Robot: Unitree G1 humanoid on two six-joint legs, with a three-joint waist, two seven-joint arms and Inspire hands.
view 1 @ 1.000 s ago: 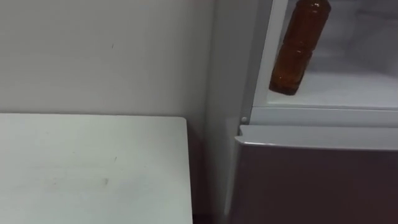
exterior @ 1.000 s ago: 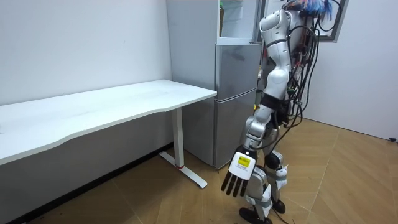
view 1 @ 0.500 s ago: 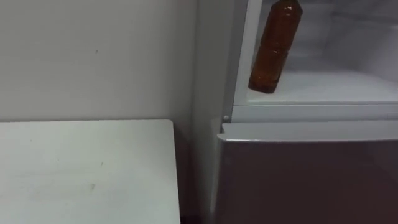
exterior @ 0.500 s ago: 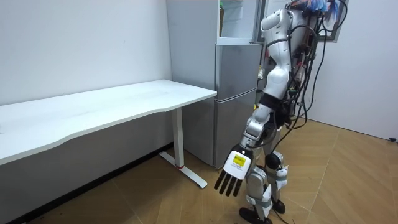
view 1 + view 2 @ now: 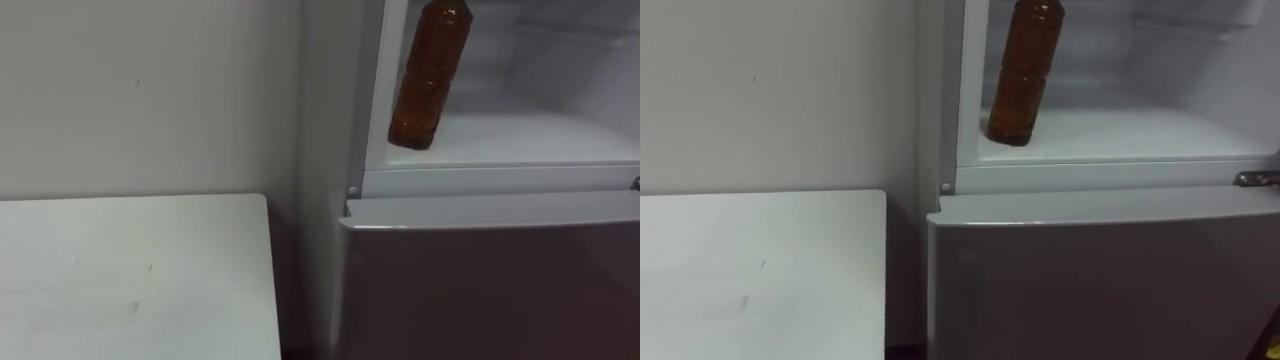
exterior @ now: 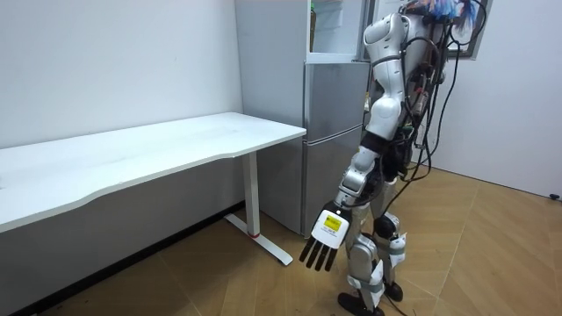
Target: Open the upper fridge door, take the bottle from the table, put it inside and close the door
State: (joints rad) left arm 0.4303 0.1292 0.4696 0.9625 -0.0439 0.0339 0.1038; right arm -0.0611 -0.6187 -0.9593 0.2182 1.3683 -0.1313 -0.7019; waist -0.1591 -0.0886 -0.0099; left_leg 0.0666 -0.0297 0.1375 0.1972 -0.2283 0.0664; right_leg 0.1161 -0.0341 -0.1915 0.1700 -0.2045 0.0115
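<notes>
Left hand (image 6: pixel 325 237) hangs open, fingers straight, empty; bottle (image 5: pixel 428 75) tilts inside upper fridge (image 5: pixel 500 182).

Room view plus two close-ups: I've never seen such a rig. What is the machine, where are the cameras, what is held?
The room view, from a camera standing in the room, shows a two-legged robot facing a fridge beside a white table. Its left hand hangs low, fingers straight, holding nothing. The two close-ups come from the eyes of its head camera, looking into the open upper compartment. A brown bottle leans there, base near the shelf's front left corner. Its top runs off the picture, so what holds it cannot be seen.
</notes>
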